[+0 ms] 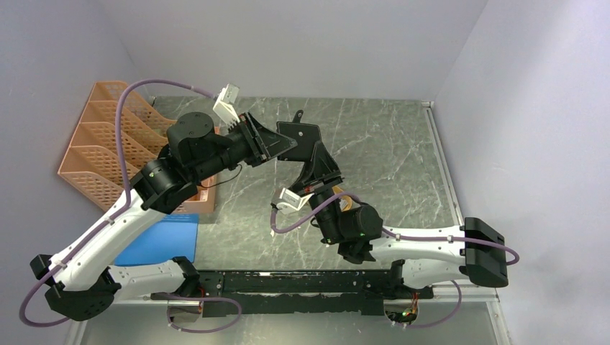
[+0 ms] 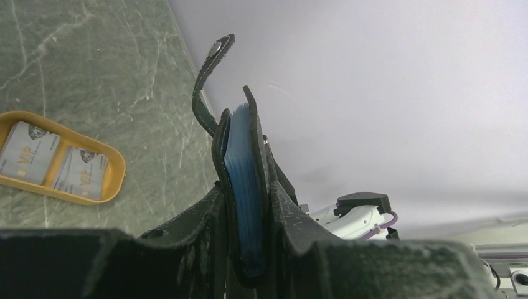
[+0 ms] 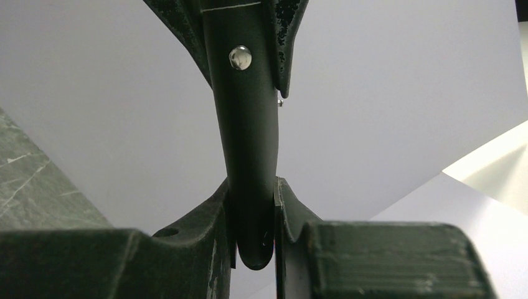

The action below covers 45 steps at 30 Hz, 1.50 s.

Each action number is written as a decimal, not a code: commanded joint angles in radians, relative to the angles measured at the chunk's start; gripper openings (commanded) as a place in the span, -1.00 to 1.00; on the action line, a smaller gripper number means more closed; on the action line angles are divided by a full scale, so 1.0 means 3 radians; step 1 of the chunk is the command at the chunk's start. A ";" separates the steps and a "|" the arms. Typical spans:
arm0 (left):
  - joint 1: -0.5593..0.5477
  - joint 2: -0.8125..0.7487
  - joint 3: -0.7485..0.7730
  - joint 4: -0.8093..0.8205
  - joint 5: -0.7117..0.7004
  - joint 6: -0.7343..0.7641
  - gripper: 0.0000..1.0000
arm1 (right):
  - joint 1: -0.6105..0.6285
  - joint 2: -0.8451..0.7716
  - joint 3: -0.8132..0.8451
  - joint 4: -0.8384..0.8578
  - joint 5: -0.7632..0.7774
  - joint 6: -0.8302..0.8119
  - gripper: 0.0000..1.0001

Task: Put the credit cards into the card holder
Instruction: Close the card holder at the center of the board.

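Note:
The black card holder (image 1: 308, 136) hangs in the air over the middle of the table, gripped from two sides. My left gripper (image 2: 246, 192) is shut on one edge of it; the bluish inner pockets (image 2: 244, 168) show between the fingers, and the snap tab (image 2: 215, 59) curls upward. My right gripper (image 3: 252, 187) is shut on the black cover (image 3: 246, 131) below its metal stud. Two stacks of pale credit cards (image 2: 28, 157) (image 2: 81, 172) lie in the orange oval tray (image 2: 115, 180) on the table. In the top view the right arm hides most of that tray.
An orange mesh file rack (image 1: 101, 144) stands at the back left. A flat blue pad (image 1: 162, 241) lies at the near left beside the left arm. Pale walls close in the marble table (image 1: 388, 144) on three sides.

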 commanded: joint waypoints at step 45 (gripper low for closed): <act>0.0007 -0.0797 0.0173 -0.0382 0.2107 0.3218 -0.90 | -0.2001 -0.0911 0.1156 -0.2392 -0.5882 0.8498 0.89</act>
